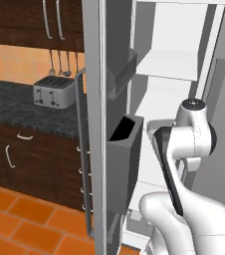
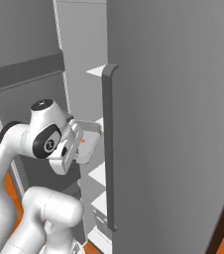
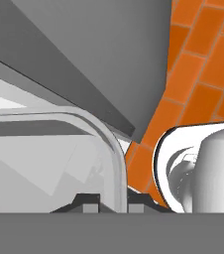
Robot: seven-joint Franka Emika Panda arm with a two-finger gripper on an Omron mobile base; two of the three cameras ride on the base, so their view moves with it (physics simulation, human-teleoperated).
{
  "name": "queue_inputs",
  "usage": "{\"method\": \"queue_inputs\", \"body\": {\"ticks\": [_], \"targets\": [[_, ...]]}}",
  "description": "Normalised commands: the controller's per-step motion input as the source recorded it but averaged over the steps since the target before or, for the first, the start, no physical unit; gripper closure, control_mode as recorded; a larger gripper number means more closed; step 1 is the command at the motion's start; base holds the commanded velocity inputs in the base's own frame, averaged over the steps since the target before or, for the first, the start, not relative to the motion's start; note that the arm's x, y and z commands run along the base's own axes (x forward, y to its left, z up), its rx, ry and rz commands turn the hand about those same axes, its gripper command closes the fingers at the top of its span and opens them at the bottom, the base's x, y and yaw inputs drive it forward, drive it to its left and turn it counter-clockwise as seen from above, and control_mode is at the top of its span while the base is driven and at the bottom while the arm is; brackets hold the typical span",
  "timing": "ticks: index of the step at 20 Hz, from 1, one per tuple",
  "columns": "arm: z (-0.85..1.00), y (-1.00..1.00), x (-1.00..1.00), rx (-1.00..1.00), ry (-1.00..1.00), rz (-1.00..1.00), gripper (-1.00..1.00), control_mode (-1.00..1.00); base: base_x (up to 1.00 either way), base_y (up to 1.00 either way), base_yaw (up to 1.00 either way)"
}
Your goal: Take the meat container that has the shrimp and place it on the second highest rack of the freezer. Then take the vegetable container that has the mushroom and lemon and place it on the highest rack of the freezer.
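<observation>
Fingers: two dark tips (image 3: 109, 201) low in the hand view, drawn in narrow and pinching the rounded rim of a clear container (image 3: 59, 163) between them.
Container: pale translucent tray with rounded corners; in the right base view it (image 2: 86, 141) sits at the front of the hand, tilted, just inside the freezer opening and level with one of the middle shelves.
Shrimp: small orange-red speck (image 2: 83, 141) visible inside the tray in the right base view (too small to make out any shape).
Freezer: tall light-grey appliance (image 2: 173, 124) with its door (image 1: 104, 124) swung open; long grey handle (image 2: 109, 149) runs down the neighbouring door; white interior.
Racks: flat white shelf (image 1: 167, 64) high in the interior, another white shelf partly hidden behind the arm below it; which one the tray is level with I cannot tell.
Door bins: two grey bins (image 1: 127, 154) on the inside of the open door.
Surface: dark speckled counter at left carrying a silver toaster (image 1: 54, 91), utensils hanging above it.
Floor: orange tiles (image 1: 20, 219).
</observation>
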Motion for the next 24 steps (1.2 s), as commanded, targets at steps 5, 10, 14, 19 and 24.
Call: {"method": "queue_inputs", "body": {"ticks": [5, 10, 14, 19, 24], "targets": [[0.00, 0.00, 0.00, 0.00, 0.00, 0.00, 1.00, 1.00, 0.55, 0.27, 0.00], [0.00, 0.00, 0.00, 0.00, 0.00, 0.00, 1.00, 1.00, 0.57, 0.31, 0.00], [0.00, 0.15, 0.66, 0.00, 0.01, -0.06, 1.00, -1.00, 0.00, 0.00, 0.00], [0.01, -0.06, 0.70, 0.00, 0.00, -0.22, 1.00, -1.00, 0.00, 0.00, 0.00], [0.00, 0.09, 0.37, 0.00, 0.00, -0.16, 1.00, -1.00, 0.00, 0.00, 0.00]]}}
